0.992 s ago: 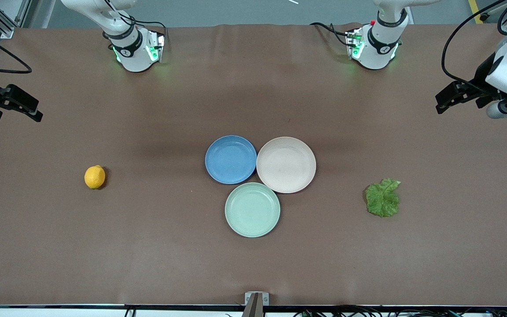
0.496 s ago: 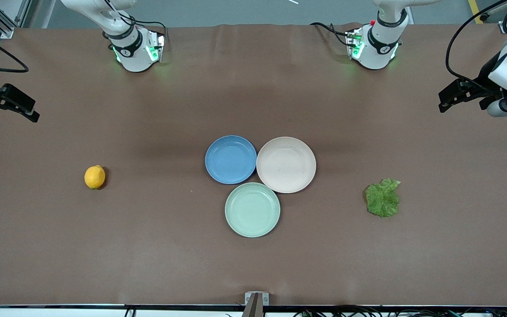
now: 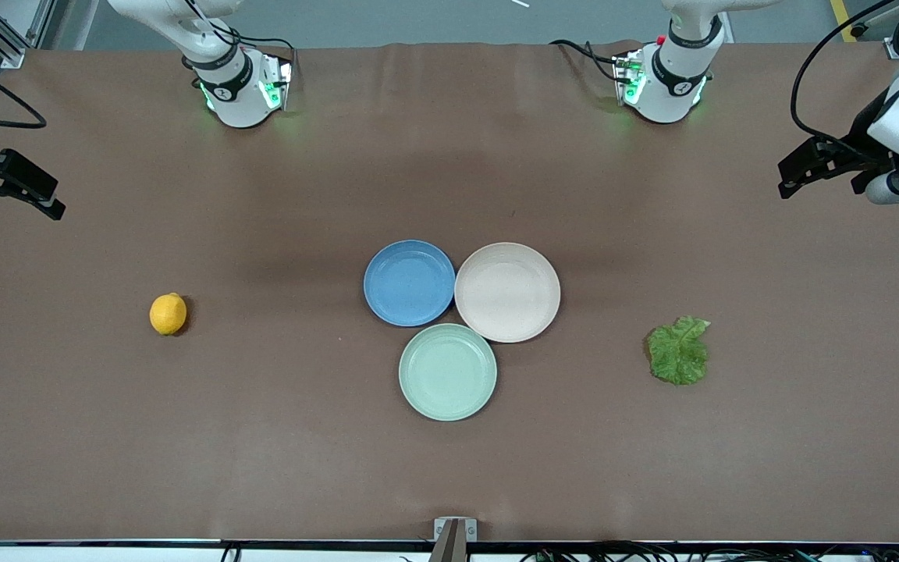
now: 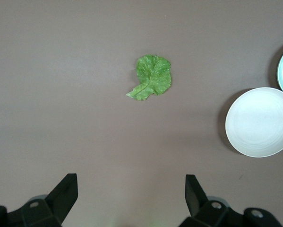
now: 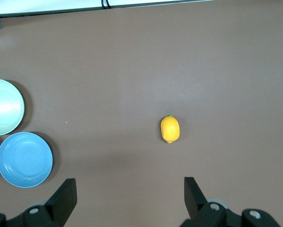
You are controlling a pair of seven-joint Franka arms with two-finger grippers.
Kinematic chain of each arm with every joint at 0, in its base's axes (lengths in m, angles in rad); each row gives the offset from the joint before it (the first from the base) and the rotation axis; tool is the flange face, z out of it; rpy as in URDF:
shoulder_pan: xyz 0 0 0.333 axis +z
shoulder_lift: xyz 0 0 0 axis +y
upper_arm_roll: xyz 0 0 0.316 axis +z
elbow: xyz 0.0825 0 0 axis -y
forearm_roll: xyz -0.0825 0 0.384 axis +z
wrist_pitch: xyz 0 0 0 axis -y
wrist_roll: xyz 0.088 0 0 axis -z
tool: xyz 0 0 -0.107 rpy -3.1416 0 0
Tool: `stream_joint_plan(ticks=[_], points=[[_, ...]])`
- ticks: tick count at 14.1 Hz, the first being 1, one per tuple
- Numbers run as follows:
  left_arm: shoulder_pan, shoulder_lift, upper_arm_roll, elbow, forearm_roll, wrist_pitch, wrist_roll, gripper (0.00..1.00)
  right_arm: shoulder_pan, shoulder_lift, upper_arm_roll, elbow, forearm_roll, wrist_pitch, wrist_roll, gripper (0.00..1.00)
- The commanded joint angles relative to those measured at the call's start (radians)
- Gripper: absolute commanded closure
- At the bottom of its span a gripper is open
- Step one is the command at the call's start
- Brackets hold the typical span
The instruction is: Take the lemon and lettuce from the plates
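The lemon point(image 3: 168, 314) lies on the bare table toward the right arm's end, apart from the plates; it also shows in the right wrist view point(image 5: 170, 128). The lettuce point(image 3: 679, 350) lies flat on the table toward the left arm's end; it also shows in the left wrist view point(image 4: 150, 76). The blue plate point(image 3: 409, 282) and the cream plate point(image 3: 507, 292) sit side by side mid-table, both empty. My right gripper point(image 3: 47, 197) is open and empty in the air at its end of the table. My left gripper point(image 3: 797, 173) is open and empty in the air at its end.
A pale mint-green plate point(image 3: 448, 371), empty, touches the other two plates on the side nearer the camera. A brown mat point(image 3: 262, 437) covers the table. The arm bases point(image 3: 243, 86) stand along the table's edge farthest from the camera.
The right gripper has drifted slightly outward, toward its own end of the table. The lemon, lettuce and plates have not moved.
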Motion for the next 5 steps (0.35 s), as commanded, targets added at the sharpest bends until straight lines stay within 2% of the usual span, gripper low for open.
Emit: stream_joint_plan(ticks=[1,5], points=[[0.005,-0.014,0.001,0.009,-0.022,-0.003,0.020,0.00,-0.009,0.003,0.006,0.011,-0.016,0.000,0.014,0.00],[0.002,-0.014,-0.001,0.007,-0.022,-0.009,0.021,0.00,-0.009,0.003,0.006,0.011,-0.016,0.006,0.014,0.00]])
